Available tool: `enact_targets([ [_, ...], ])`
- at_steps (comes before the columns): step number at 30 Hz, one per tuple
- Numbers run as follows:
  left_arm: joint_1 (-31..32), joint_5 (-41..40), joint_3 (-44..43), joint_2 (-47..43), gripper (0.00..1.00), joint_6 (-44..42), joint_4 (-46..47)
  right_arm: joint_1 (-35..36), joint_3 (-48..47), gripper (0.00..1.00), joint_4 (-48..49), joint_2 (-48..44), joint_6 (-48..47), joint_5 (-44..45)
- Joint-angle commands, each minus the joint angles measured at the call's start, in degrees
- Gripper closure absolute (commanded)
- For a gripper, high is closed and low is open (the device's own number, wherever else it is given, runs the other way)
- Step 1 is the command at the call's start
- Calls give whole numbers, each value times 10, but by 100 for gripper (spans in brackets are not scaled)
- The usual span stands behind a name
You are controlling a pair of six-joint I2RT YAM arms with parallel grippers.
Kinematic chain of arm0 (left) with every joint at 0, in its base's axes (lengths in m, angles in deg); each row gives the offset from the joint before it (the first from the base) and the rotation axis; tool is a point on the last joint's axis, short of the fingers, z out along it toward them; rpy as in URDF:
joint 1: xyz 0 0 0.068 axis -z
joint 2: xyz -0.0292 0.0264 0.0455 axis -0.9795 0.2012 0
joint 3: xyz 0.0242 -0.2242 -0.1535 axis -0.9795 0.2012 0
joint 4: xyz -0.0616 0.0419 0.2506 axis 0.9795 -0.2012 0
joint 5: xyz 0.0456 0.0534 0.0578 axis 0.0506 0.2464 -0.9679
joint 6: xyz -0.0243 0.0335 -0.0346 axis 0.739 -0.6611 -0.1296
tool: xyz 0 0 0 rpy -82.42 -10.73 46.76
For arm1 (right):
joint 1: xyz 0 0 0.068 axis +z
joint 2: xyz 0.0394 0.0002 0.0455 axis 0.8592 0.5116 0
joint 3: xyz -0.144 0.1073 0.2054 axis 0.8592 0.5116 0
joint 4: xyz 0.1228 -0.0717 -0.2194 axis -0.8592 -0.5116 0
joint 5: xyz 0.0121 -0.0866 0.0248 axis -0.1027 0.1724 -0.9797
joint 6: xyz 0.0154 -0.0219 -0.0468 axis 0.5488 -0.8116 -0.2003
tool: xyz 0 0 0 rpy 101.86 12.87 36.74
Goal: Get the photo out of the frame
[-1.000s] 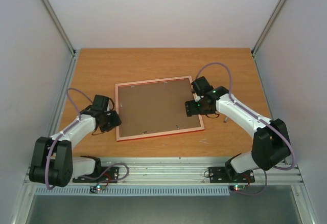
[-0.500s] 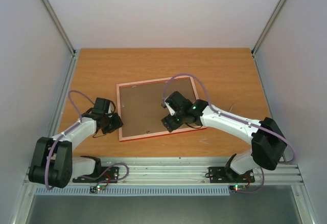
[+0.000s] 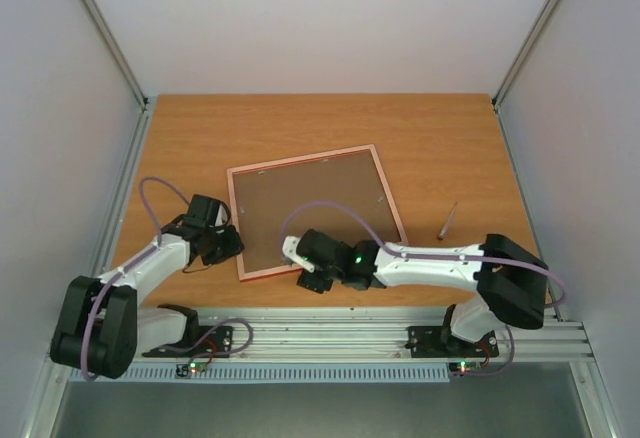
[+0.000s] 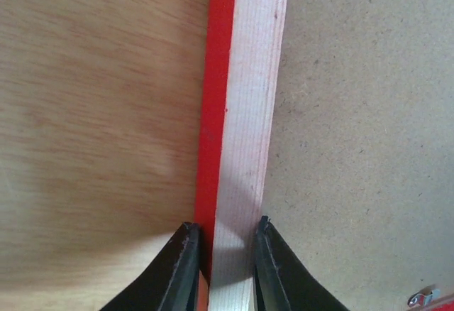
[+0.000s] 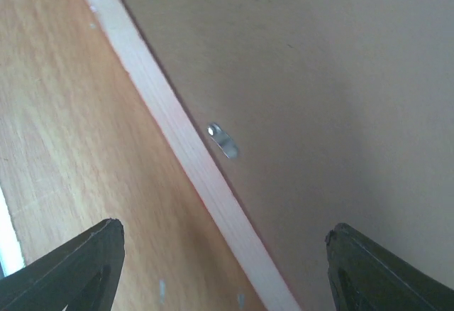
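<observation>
On wooden table, thin red rectangular frame laid face-down, rail clenched by left gripper. Brown fibreboard backing not yet removed, photo hidden; right gripper spread wide

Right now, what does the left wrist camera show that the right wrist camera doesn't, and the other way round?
Only the left wrist view shows the left pincer, shut on the rail of the thin red picture frame. Only the right wrist view shows the right pincer, open with its fingers wide apart, and a small silver metal tab in full on the board beside the rail. Both show the frame's pale back rail, the brown backing board and the orange-brown wooden table. Neither shows the photo.
</observation>
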Motion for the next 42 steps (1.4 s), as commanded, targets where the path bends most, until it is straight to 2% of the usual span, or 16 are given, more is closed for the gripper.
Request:
enact_targets([
  [1,7,10,-8,-39,90,10,7,53,8,22,111,53,-129,79],
  [14,24,15,-17,-63,93,26,-2,141,14,24,262,156,-268,236],
  [20,29,17,-21,-73,93,32,-5,162,6,24,295,208,-312,289],
  [26,32,23,-21,-80,93,39,-3,172,16,25,401,259,-371,360],
  [31,34,25,-22,-88,93,43,-4,185,34,27,583,331,-472,431],
  [35,35,30,-17,-90,93,50,0,191,34,27,908,431,-670,471],
  [36,35,31,-16,-90,93,51,1,192,27,27,957,458,-711,478],
  [39,37,34,-16,-89,93,54,2,194,10,28,966,486,-715,483],
  [42,38,36,-15,-90,93,55,2,194,12,34,965,477,-699,487],
])
